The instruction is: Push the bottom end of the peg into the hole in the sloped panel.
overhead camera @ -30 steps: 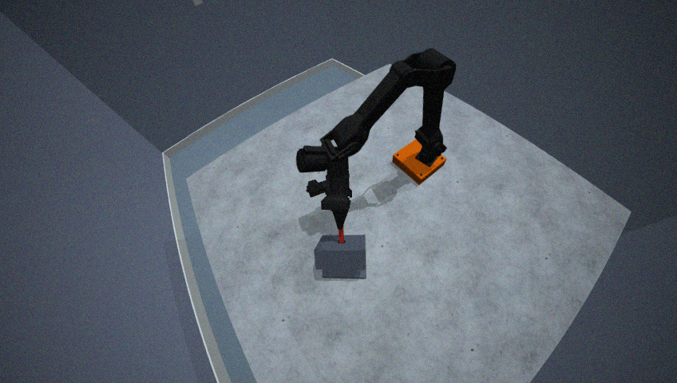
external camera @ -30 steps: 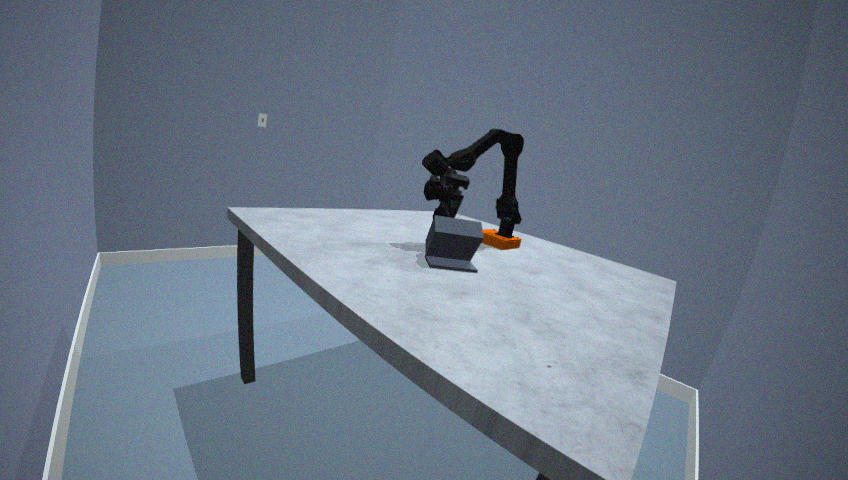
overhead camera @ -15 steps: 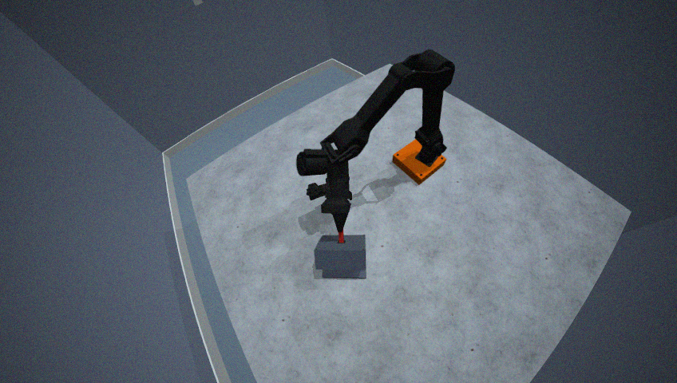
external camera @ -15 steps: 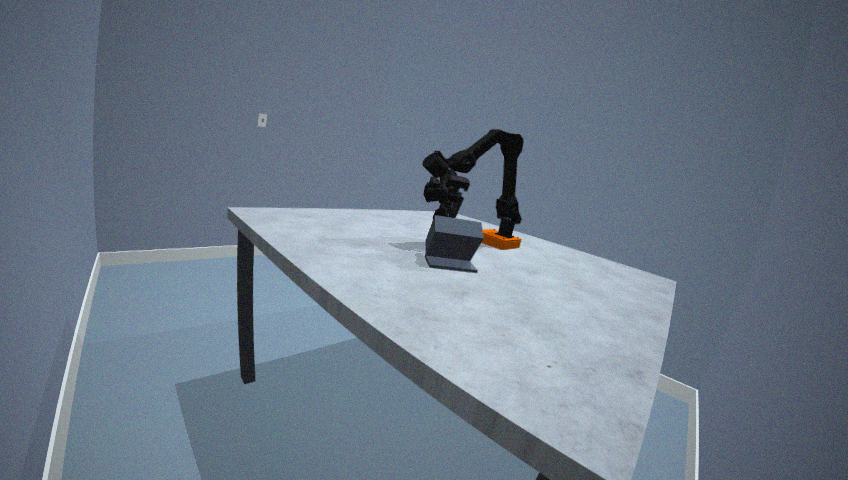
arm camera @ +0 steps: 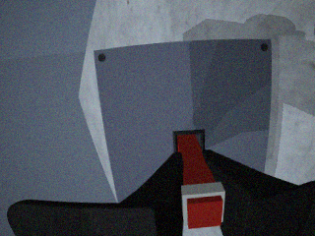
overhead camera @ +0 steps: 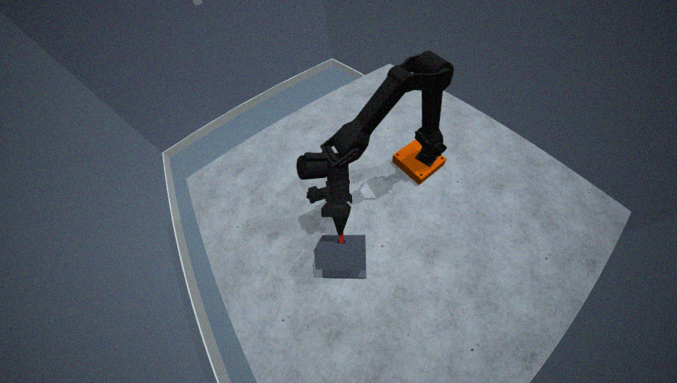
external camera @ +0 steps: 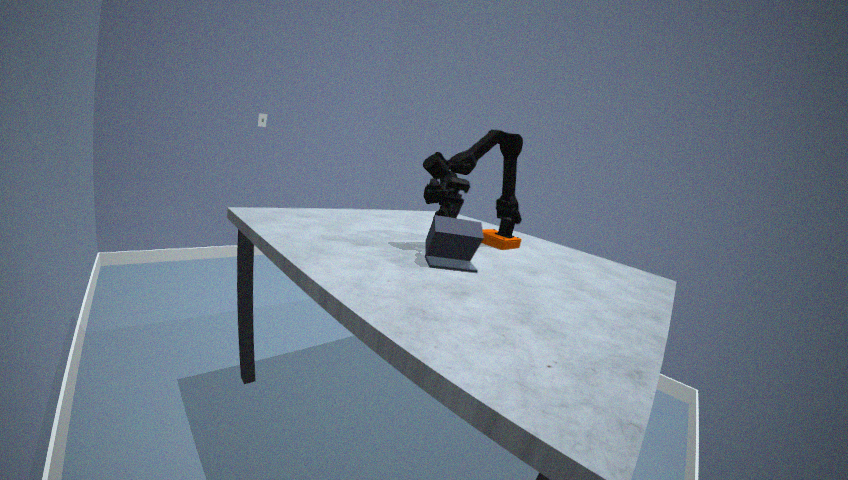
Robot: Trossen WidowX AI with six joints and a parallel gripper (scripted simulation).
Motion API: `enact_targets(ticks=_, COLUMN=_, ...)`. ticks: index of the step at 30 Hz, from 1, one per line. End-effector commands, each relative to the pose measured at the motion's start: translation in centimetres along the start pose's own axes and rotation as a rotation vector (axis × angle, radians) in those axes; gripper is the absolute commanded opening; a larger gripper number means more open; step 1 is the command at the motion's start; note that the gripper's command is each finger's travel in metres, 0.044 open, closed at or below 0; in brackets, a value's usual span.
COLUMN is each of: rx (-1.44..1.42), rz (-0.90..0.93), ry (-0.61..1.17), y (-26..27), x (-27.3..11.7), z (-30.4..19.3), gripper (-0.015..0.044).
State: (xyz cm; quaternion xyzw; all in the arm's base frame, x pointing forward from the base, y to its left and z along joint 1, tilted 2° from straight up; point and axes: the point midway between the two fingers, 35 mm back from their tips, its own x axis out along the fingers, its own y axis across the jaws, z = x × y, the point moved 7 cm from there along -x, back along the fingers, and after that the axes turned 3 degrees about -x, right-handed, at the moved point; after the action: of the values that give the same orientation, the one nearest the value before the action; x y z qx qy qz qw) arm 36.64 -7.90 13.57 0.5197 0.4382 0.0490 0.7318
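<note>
A red square-sided peg (overhead camera: 341,238) (arm camera: 196,159) has its lower end in the dark square hole (arm camera: 201,138) of the sloped grey panel (overhead camera: 339,257) (external camera: 453,237) (arm camera: 143,98). In the wrist view a thin dark rim of the hole shows around the peg; how deep the end sits is hidden. The peg's near end carries a pale band. My gripper (overhead camera: 340,232) (arm camera: 191,159) is shut on the peg, just above the panel face. In the exterior view the panel block hides the fingertips and the peg.
The orange base (overhead camera: 413,163) (external camera: 502,239) of the arm stands on the pale table (overhead camera: 451,266) (external camera: 535,309), behind and right of the panel. Two dark screws (arm camera: 101,57) sit at the panel's corners; the arm arches above. The table's edge is to the left.
</note>
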Motion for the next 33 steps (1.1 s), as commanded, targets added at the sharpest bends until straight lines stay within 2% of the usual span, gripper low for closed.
enact_targets(ticks=1, rx=0.006, rz=-0.002, ry=0.001, y=-0.10, x=0.30, z=-0.07, gripper=0.0000)
enact_targets(ticks=27, rx=-0.002, rz=0.002, ry=0.001, y=-0.09, x=0.78, z=-0.02, gripper=0.0000)
enact_targets(ticks=33, rx=-0.002, rz=0.002, ry=0.001, y=-0.09, x=0.78, z=-0.02, gripper=0.0157)
